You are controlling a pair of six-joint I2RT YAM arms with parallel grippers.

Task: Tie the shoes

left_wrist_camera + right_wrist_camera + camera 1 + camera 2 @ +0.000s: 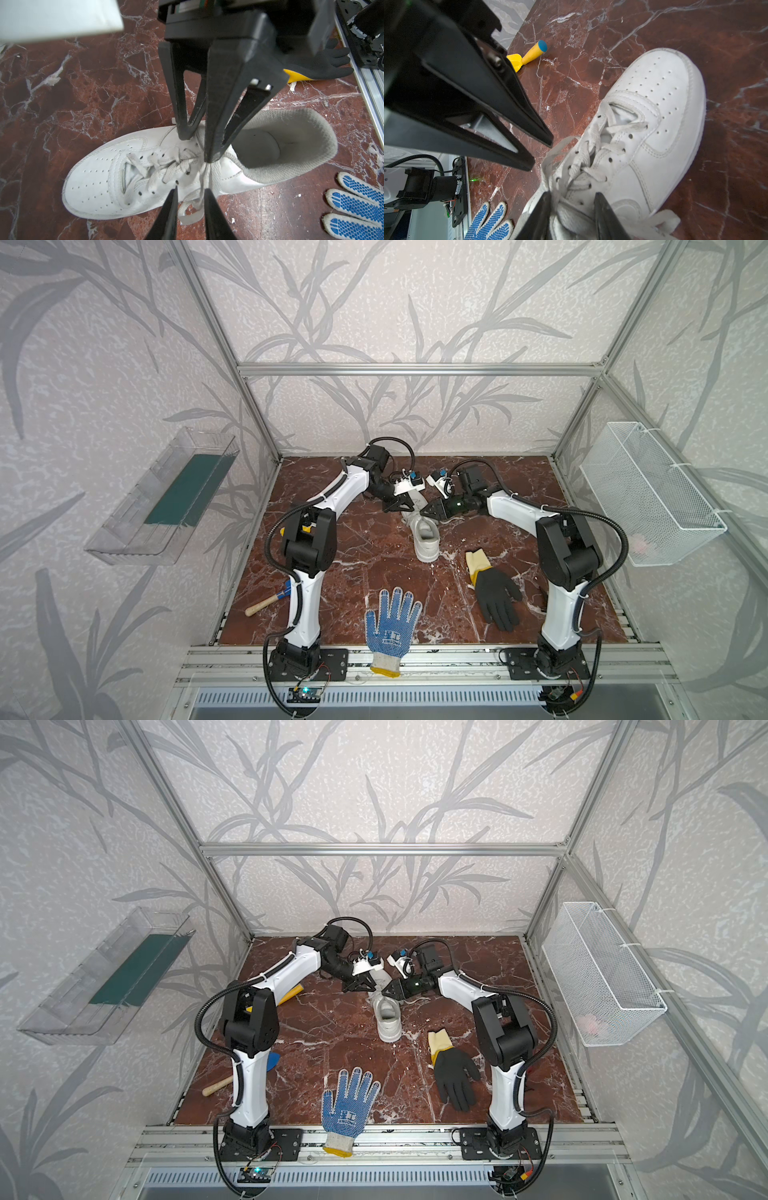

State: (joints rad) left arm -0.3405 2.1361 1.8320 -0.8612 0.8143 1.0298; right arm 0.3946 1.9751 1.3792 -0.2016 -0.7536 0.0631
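Shoe (424, 537) stands upright on the counter (374, 572) with nothing pinning it down, so a hard pull on a strand could drag or tip the whole thing. Next, the left pincer (191, 205) and right pincer (571, 205) crowd the same spot above the shoe's upper eyelets and could knock together if either swings inward. Smallest, the laces (176, 166) hang loose and untied. A strand may slide out of jaws standing this far apart, or catch on a finger tip and loosen the crossings.

The shoe's laced top sits directly beneath both pincers, heel toward the arm bases and toe away. The left pincer hovers at the shoe's flank nearer its own arm, jaws narrowly apart, with a strand running between them, not visibly pinched. The right pincer reaches over the shoe's collar, jaws slightly wider, straddling a flat lace.
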